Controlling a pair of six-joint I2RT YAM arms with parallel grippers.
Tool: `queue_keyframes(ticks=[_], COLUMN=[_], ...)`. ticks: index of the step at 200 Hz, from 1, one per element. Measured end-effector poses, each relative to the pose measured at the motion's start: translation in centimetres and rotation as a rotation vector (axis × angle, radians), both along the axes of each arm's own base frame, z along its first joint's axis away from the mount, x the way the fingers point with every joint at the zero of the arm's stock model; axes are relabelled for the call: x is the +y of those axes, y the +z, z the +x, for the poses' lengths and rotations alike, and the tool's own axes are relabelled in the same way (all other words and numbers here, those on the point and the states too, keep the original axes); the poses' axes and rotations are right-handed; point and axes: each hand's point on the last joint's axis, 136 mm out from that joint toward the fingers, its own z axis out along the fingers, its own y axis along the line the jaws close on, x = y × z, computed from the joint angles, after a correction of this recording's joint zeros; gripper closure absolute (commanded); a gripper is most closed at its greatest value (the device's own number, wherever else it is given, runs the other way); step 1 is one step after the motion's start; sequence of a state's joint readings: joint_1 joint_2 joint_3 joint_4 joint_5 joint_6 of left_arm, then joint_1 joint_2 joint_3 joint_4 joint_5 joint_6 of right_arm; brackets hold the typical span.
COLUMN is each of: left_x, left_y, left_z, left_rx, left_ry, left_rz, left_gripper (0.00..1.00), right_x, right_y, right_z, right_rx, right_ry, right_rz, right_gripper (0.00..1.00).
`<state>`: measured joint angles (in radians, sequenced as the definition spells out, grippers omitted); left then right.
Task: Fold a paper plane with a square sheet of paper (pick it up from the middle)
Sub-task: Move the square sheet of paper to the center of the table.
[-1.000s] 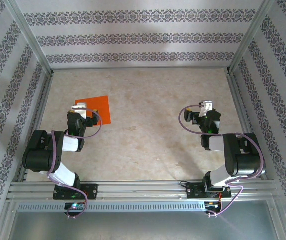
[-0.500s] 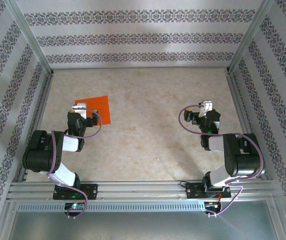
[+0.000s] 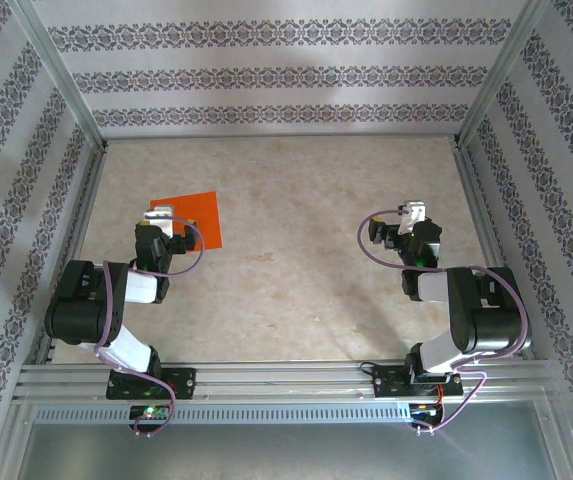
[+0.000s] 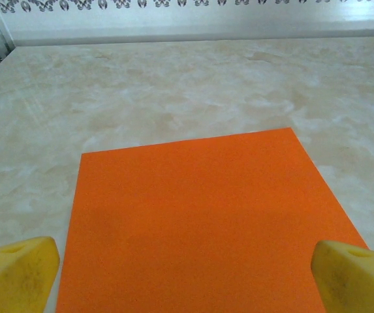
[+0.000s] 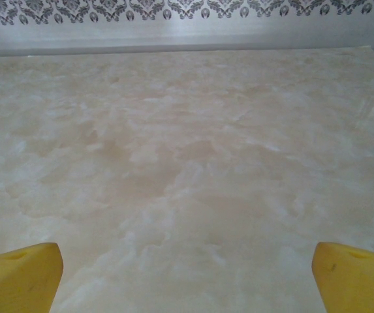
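We are looking down on a marbled beige tabletop (image 3: 296, 190) boxed in by patterned walls (image 3: 276, 78) and aluminium side rails (image 3: 85, 200). The square sheet of paper (image 3: 198, 215) is lying flat in the left half, turned slightly askew to the rails. Its far edge and right edge are lying free on the surface. In the top view, our left gripper (image 3: 160, 212) is sitting over the sheet's near left corner. From the left wrist, the sheet (image 4: 200, 215) is spreading wide beneath us. Its far edge is running across the middle of the view, its two far corners are clear, and its near edge is running out of the bottom of the view. Our left jaws are standing wide apart, clamped on nothing. One yellow fingertip (image 4: 17, 274) is sitting just outside the sheet's left edge and the other is right at its right edge. Beyond the far edge, bare tabletop is running open to the back wall. Our right gripper (image 3: 413, 212) is hovering on the right side, well apart from the sheet, with a broad bare stretch between the two arms. Its jaws are likewise spread apart, with its yellow fingertips (image 5: 18, 277) framing plain tabletop up to the back wall.
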<state>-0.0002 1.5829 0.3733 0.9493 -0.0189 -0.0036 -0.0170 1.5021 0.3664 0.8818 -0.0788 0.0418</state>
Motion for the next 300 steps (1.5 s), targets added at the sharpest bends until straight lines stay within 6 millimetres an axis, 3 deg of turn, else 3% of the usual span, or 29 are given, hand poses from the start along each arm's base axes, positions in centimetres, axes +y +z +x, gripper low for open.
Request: queue_keyframes(ticks=[17, 35, 57, 80, 111, 131, 152, 188, 211, 270, 300], left_x=[0.2, 0.5, 1.0, 1.6, 1.4, 0.3, -1.0, -2.6, -3.1, -4.3, -4.7], left_y=[0.0, 1.0, 4.1, 7.7, 11.5, 12.2, 10.0, 2.5, -0.7, -4.2, -4.7], left_z=[-0.2, -0.2, 0.4, 0.4, 1.5, 2.4, 3.4, 4.7, 4.8, 4.0, 3.8], left_rx=[0.013, 0.02, -0.013, -0.056, -0.037, 0.003, 0.109, 0.401, 0.527, 0.67, 0.698], left_ry=[0.011, 0.028, 0.06, 0.118, 0.158, 0.132, 0.105, 0.126, 0.155, 0.185, 0.186], left_rz=[0.004, 0.009, 0.009, -0.053, -0.199, -0.292, -0.386, -0.489, -0.531, -0.625, -0.65], left_gripper=[0.01, 0.01, 0.01, 0.01, 0.01, 0.01, 0.01, 0.0, 0.0, 0.02, 0.03], right_x=[-0.6, -1.4, -2.2, -2.0, -0.4, 1.1, 2.6, 4.3, 4.5, 5.4, 5.9], right_y=[0.9, 3.5, 7.3, 9.7, 9.5, 8.8, 8.1, 6.0, 4.2, 2.3, 2.1], right_z=[-0.3, -0.4, -0.1, -0.2, -0.4, -0.6, -0.9, -1.0, -1.4, -1.2, -1.5], right_rx=[0.0, -0.025, -0.059, -0.058, 0.04, 0.126, 0.207, 0.349, 0.432, 0.563, 0.581], right_ry=[-0.038, -0.086, -0.152, -0.166, -0.129, -0.085, -0.037, -0.012, -0.053, -0.098, -0.102], right_rz=[-0.005, -0.003, 0.05, 0.131, 0.278, 0.375, 0.466, 0.579, 0.624, 0.668, 0.674], right_gripper=[0.02, 0.02, 0.02, 0.02, 0.02, 0.02, 0.02, 0.02, 0.02, 0.02, 0.02])
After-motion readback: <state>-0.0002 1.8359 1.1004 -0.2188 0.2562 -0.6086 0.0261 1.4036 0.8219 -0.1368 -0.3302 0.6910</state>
